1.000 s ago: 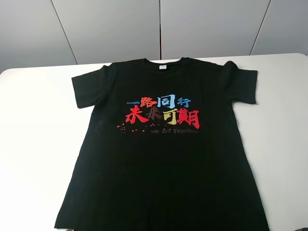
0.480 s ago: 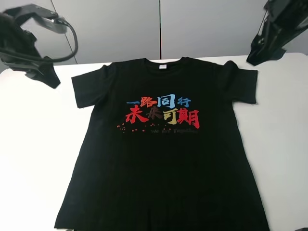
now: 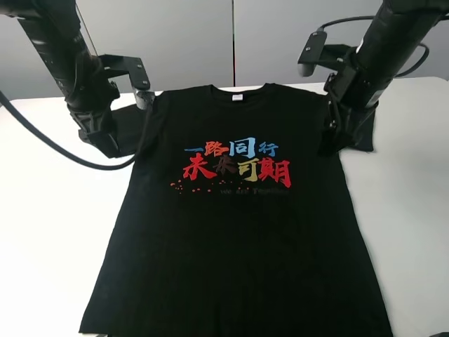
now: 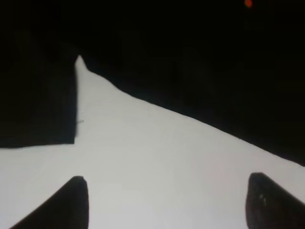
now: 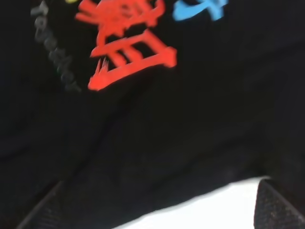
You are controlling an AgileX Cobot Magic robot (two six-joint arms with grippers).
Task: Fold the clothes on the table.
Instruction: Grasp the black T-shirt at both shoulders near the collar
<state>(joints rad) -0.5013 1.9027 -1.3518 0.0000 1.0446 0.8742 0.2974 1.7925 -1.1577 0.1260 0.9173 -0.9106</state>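
The black T-shirt (image 3: 238,239) lies flat and face up on the white table (image 3: 49,210), with its coloured chest print (image 3: 237,163) and white neck label (image 3: 238,97) showing. My left gripper (image 3: 112,144) is low over the left sleeve. In the left wrist view it (image 4: 167,205) is open, with bare table (image 4: 157,157) between the fingertips and the shirt's edge (image 4: 190,57) just ahead. My right gripper (image 3: 331,140) is low at the right armpit. In the right wrist view it (image 5: 162,210) is open over black cloth (image 5: 167,124) near the red characters (image 5: 124,52).
Grey wall panels (image 3: 175,42) stand behind the table's far edge. A black cable (image 3: 42,144) loops from the left arm over the table's left side. The shirt's hem runs off the bottom of the exterior view.
Both arms have come in from the upper corners and dropped down to the shirt's two sleeves. Before that, neither arm was in view. The shirt has not moved.
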